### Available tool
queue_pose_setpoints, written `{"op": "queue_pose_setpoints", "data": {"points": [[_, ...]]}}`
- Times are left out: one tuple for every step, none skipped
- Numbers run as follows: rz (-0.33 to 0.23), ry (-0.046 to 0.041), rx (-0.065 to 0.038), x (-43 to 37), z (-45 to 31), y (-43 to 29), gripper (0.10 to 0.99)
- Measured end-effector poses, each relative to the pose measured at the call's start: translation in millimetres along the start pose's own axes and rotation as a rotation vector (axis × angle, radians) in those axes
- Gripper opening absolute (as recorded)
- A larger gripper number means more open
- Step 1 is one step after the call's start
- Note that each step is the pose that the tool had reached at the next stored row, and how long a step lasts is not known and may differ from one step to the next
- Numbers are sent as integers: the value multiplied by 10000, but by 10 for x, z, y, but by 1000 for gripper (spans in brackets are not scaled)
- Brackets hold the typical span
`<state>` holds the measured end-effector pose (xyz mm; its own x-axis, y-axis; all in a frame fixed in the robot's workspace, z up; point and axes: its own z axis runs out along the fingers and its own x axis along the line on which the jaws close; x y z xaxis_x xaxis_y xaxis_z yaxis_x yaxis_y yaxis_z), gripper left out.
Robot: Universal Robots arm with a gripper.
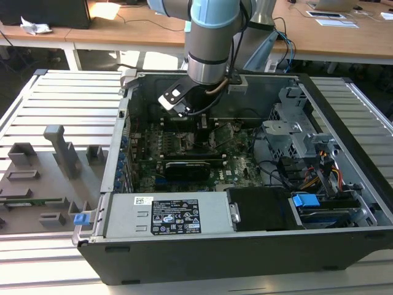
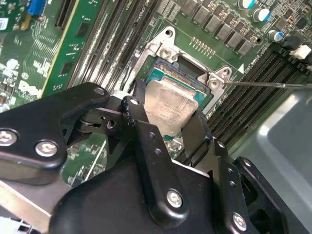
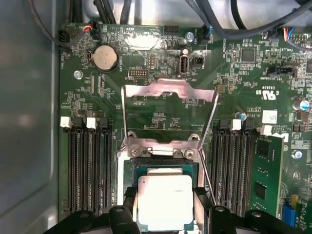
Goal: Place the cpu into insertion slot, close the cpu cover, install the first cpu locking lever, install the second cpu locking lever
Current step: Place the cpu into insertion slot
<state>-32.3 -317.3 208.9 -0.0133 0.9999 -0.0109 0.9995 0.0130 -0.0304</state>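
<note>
I find the gripper [image 3: 165, 197] pinching the cpu [image 2: 170, 108] by two opposite edges, fingers [image 2: 139, 116] pressed vs. its sides, directly over the insertion slot [image 3: 163, 169]; can't tell whether it's seated. The cpu cover [image 3: 168, 90] stands flipped open, hinged at the slot's edge. In the exterior view the arm [image 1: 209, 49] drops from upper centre into the open PC case [image 1: 245, 255], ending approx. mid-frame over the motherboard [image 1: 178, 144].
</note>
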Motion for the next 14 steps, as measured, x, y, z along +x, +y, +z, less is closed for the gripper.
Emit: {"op": "queue_pose_setpoints", "data": {"points": [[99,3,2,0,6,0,541],[230,6,3,0,13,0,541],[335,9,4,0,18,0,541],[393,10,6,0,23,0,541],[394,11,5,0,27,0,541],[395,11,5,1,34,1,541],[390,11,5,1,40,1,541],[348,10,5,0,44,1,541],[158,3,4,0,49,1,541],[109,1,3,1,50,2,541],[105,2,2,4,53,1,541],[103,4,2,6,57,2,541],[104,3,2,8,60,2,541],[108,3,2,10,64,2,541]]}}
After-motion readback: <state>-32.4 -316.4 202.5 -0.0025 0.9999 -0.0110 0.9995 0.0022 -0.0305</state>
